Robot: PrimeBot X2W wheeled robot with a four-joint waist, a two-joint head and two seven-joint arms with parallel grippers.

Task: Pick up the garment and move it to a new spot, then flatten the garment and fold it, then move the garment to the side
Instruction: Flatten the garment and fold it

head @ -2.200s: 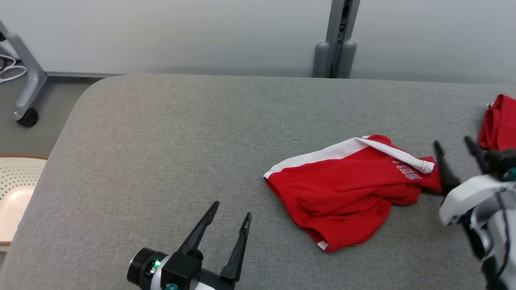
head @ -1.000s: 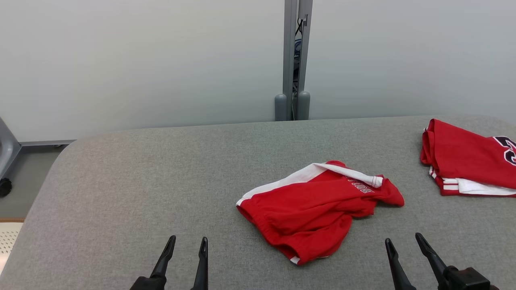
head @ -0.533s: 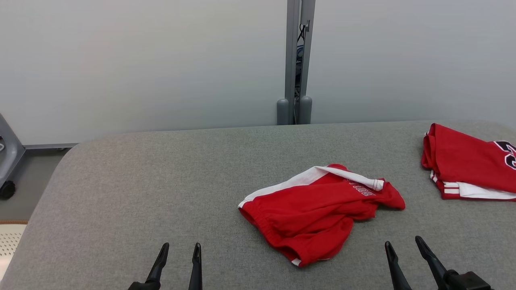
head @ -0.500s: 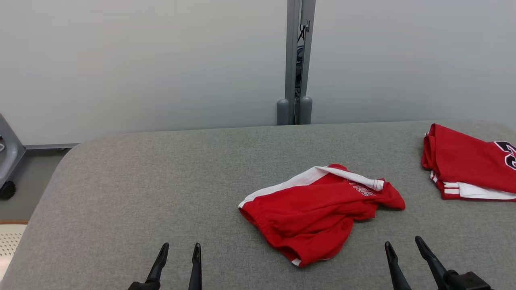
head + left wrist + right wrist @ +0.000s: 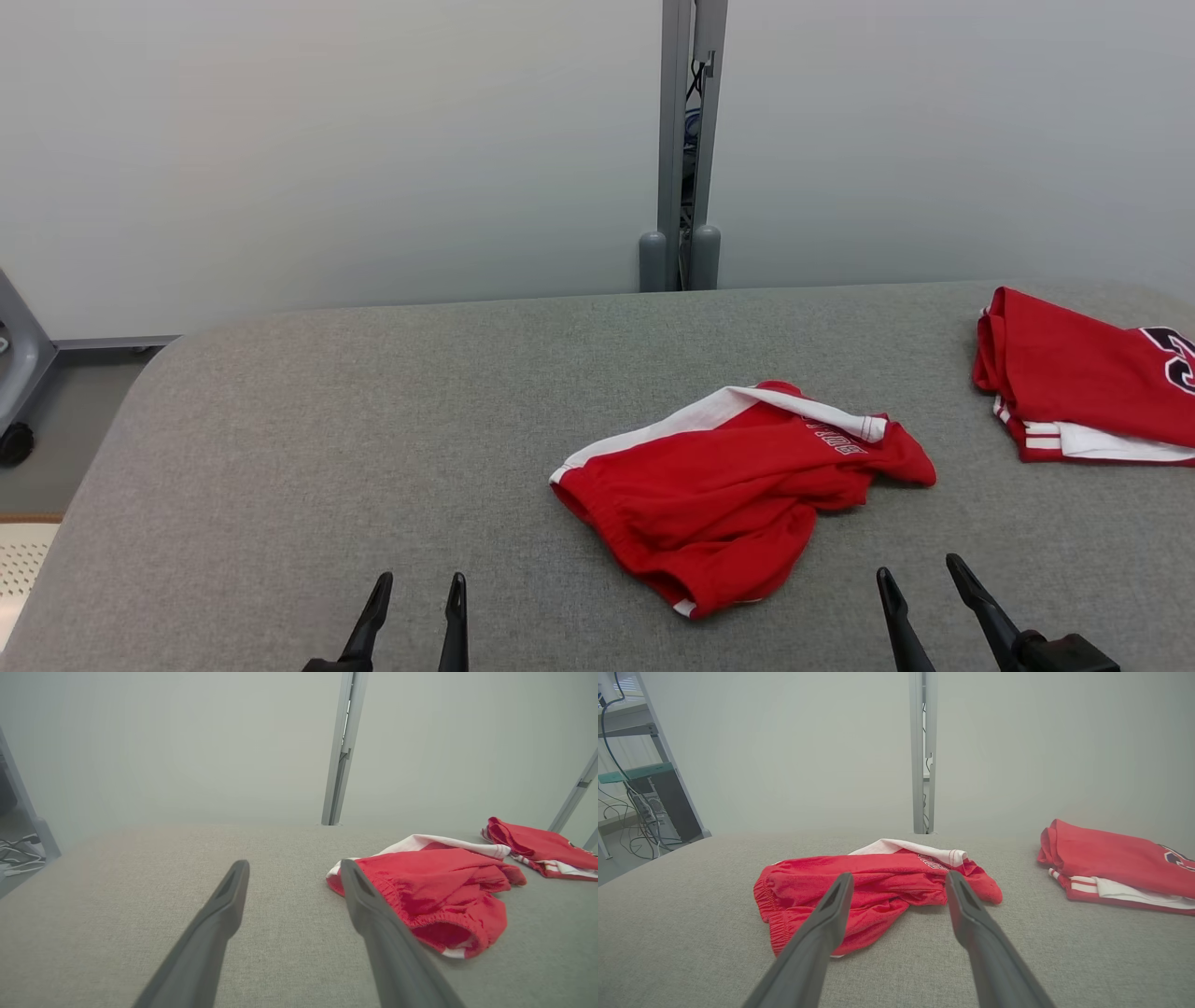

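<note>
The crumpled red garment point(image 5: 738, 495), right of centre on the grey table point(image 5: 327, 420), looks soft, light and limp (sure to sag), best pinched along its gathered near-left edge by the left gripper point(image 5: 420, 581) or right gripper point(image 5: 918, 567), both near, jaws wide, empty.

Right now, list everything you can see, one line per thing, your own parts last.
crumpled red garment with a white side stripe: one, red and white, middle of the table
folded red garment with white trim: one, red, white and a dark print, table's far right
grey fabric-covered table: one, grey, under both garments
grey metal post: one, grey, at the pale wall behind the table
grey stand leg on a black wheel: one, grey and black, floor at the left
cream perforated panel: one, cream, lower left beside the table
left gripper: one, dark, open and empty, near edge, left
right gripper: one, dark, open and empty, near edge, right
</note>
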